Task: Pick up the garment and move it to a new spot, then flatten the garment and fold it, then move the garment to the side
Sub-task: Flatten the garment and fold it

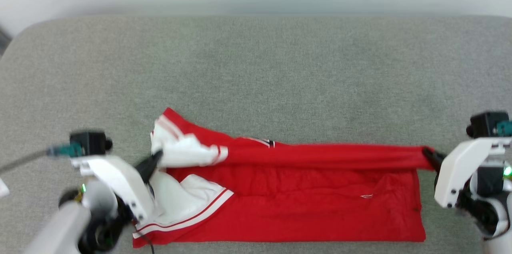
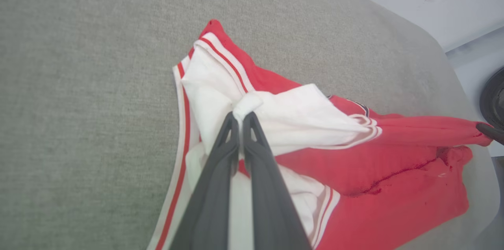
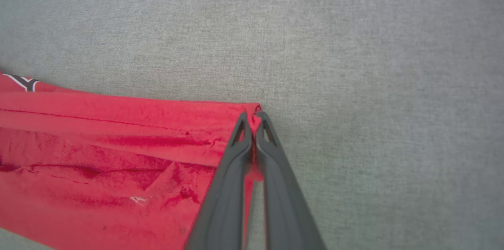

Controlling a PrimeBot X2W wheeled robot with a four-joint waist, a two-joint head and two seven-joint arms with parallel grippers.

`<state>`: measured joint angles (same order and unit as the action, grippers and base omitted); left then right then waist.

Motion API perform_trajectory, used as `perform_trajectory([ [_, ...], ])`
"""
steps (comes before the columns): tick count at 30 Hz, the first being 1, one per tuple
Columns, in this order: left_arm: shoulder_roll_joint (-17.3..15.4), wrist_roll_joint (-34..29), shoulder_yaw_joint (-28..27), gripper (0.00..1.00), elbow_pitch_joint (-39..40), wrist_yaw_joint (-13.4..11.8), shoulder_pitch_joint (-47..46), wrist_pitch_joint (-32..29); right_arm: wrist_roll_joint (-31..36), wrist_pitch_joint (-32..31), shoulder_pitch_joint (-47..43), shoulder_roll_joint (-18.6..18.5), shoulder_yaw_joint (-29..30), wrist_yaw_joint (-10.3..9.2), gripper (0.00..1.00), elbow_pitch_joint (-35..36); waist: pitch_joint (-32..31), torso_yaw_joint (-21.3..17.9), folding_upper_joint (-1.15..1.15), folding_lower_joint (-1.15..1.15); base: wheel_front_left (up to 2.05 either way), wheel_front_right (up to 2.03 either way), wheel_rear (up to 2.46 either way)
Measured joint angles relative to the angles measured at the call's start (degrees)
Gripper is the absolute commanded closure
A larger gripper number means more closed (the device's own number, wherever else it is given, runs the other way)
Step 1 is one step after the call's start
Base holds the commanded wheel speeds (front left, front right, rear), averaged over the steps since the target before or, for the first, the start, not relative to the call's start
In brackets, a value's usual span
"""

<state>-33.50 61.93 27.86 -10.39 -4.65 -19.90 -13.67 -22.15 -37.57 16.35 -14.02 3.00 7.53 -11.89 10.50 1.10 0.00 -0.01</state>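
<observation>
One garment (image 1: 304, 190), long axis left-right, striped-trim end at left

Left hand (image 1: 157, 155), right hand (image 1: 427, 152) clamped shut — arms seemingly level.

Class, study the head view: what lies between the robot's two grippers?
The red jersey: a stretched fold of it runs from the left gripper to the right gripper, jaws shut on it. The head view shows this.
</observation>
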Motion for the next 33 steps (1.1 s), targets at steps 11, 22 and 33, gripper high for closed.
perform_trajectory([
  [11,5.7,2.6,2.0,0.0,-5.8,-1.6,10.5,4.0,-0.5,8.1,-9.3,3.3,1.1,-0.01,0.0,-4.5,-2.8,0.0,0.0,0.0,0.0,0.0,0.0],
  [22,7.4,-4.1,0.8,0.0,-3.9,-1.5,9.9,18.0,-2.1,11.2,-12.8,2.1,1.6,-0.02,0.0,2.7,-6.2,-1.5,0.0,0.0,0.0,0.0,0.0],
  [33,5.8,-17.6,-1.3,0.0,6.8,-9.6,9.1,28.0,-2.5,-2.9,-12.7,0.6,7.3,-0.02,0.0,9.0,-7.7,-0.7,0.0,0.0,0.0,0.0,0.0],
])
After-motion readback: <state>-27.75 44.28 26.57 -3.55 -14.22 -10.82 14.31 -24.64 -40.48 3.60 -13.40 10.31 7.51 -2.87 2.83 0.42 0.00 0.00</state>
